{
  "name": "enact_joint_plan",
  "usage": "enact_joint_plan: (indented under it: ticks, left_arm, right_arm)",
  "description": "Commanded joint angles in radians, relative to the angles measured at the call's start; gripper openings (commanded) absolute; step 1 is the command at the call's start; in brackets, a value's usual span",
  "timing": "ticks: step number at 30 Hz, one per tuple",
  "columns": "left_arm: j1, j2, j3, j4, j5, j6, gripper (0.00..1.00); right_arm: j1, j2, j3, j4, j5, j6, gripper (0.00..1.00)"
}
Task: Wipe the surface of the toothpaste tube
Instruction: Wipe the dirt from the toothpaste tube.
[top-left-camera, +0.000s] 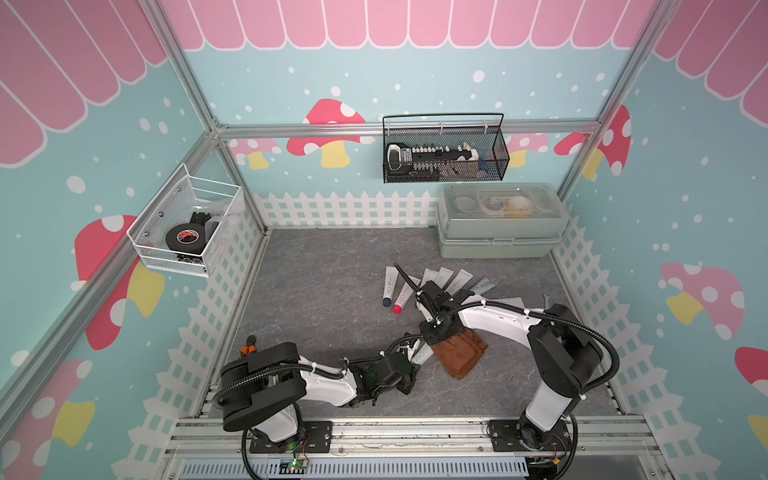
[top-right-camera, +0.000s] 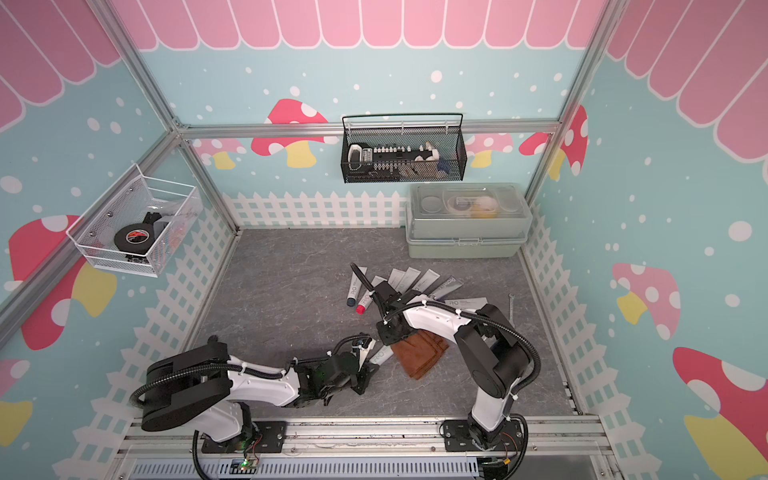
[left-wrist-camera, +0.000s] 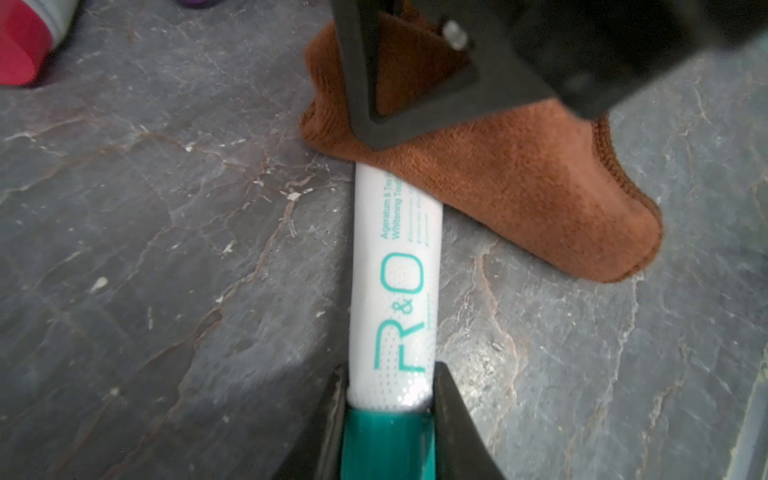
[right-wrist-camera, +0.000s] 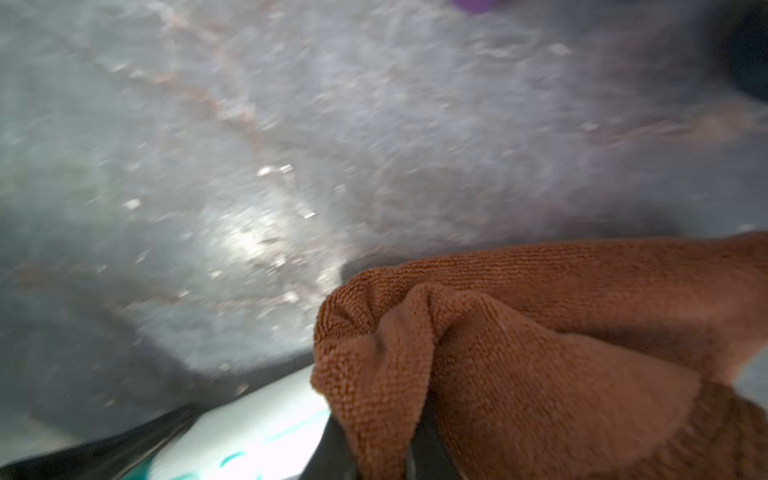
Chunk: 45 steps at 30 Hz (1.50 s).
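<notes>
Near edge, front of the grey slab (top-left-camera: 316, 291): left gripper (left-wrist-camera: 390, 390) closed tight on the toothpaste tube (left-wrist-camera: 395, 270), one finger each side at the teal cap end. Tube white, teal "R&O" lettering facing up. It points away from the left arm toward the middle of the slab. Cannot tell whether it rests on the slab or sits just off it.

Tube's far end runs under the brown cloth (left-wrist-camera: 519, 187); cloth touches it and drapes over it, the remainder spread on the slab beyond. In both top views tube (top-left-camera: 419, 355) and cloth (top-right-camera: 419, 353) sit between the two arms.

Right gripper (right-wrist-camera: 378, 453) nearly closed, pinching a bunched fold of the cloth. It stands directly over the covered end of the tube.

Mid slab: spare tubes (top-left-camera: 440, 278) fanned in a row, one red-capped, one dark-capped, well apart from the held tube.

Back right corner: lidded box (top-left-camera: 498, 232). On the back wall above it, black mesh basket (top-left-camera: 444, 166). On the left wall, white wire basket (top-left-camera: 149, 245) holding a tape roll (top-left-camera: 185, 237).
</notes>
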<state>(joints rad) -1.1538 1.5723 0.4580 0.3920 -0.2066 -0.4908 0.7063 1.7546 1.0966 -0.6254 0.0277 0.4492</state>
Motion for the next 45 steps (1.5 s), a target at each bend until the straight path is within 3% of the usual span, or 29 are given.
enact_joint_plan:
  ticks: [1,6,16,25,27,35,41,45]
  left_arm:
    - [0.004,-0.012,-0.05,-0.095,-0.021,-0.019,0.26]
    - [0.005,-0.017,-0.065,-0.085,-0.023,-0.027,0.26]
    - [0.006,0.028,-0.017,-0.095,-0.019,-0.006,0.26]
    - [0.007,0.034,0.019,-0.122,-0.018,0.014,0.26]
    - [0.007,0.028,0.019,-0.128,-0.02,0.014,0.26]
    - [0.008,-0.008,-0.002,-0.138,-0.022,0.008,0.26]
    - [0.008,-0.039,-0.042,-0.117,-0.02,-0.011,0.26]
    - [0.008,-0.021,-0.04,-0.108,-0.017,-0.011,0.26]
  right_arm:
    - [-0.057,0.096,-0.066,-0.157,0.201,-0.014,0.12]
    - [-0.081,0.089,-0.07,-0.142,0.185,-0.027,0.12]
    - [0.018,-0.068,-0.104,-0.076,-0.155,-0.015,0.12]
    - [0.081,-0.136,-0.144,0.008,-0.342,0.021,0.13]
    - [0.08,-0.126,-0.149,0.003,-0.316,0.013,0.13]
    - [0.007,0.007,-0.112,-0.127,0.051,-0.013,0.12]
    - [-0.067,-0.007,-0.131,-0.127,0.129,-0.016,0.12]
    - [-0.073,-0.014,-0.119,-0.113,0.08,-0.023,0.12]
